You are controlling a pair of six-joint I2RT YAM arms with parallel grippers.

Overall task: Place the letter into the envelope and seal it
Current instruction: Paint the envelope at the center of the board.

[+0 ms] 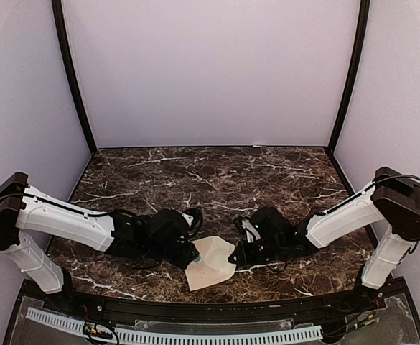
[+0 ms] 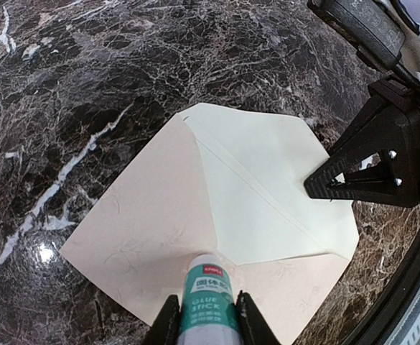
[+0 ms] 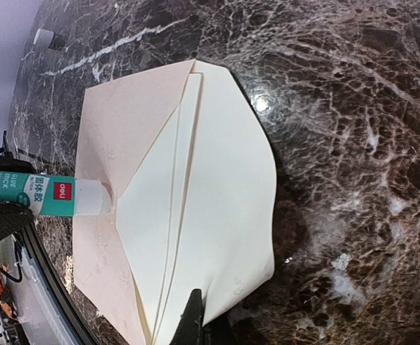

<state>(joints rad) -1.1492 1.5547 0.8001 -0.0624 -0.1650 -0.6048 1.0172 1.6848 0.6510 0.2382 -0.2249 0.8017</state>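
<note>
The cream envelope point(image 1: 211, 264) lies near the table's front edge with its pointed flap point(image 2: 267, 180) folded open to the right. My left gripper point(image 2: 208, 309) is shut on a teal-and-white glue stick point(image 2: 208, 284). The stick's tip touches the envelope's body point(image 3: 116, 122) at the point of its V-shaped mouth. My right gripper point(image 3: 195, 302) is shut on the flap's outer edge point(image 3: 231, 215), and the paper curls slightly there. Thin paper edges point(image 3: 184, 165) show along the envelope's mouth. I cannot tell whether they are the letter. In the top view both grippers point(image 1: 192, 253) point(image 1: 237, 255) meet over the envelope.
Dark marble tabletop point(image 1: 217, 180) with pale walls on three sides. A black rail point(image 1: 217, 309) runs along the front edge just below the envelope. A small white object point(image 3: 43, 36) sits far off in the right wrist view.
</note>
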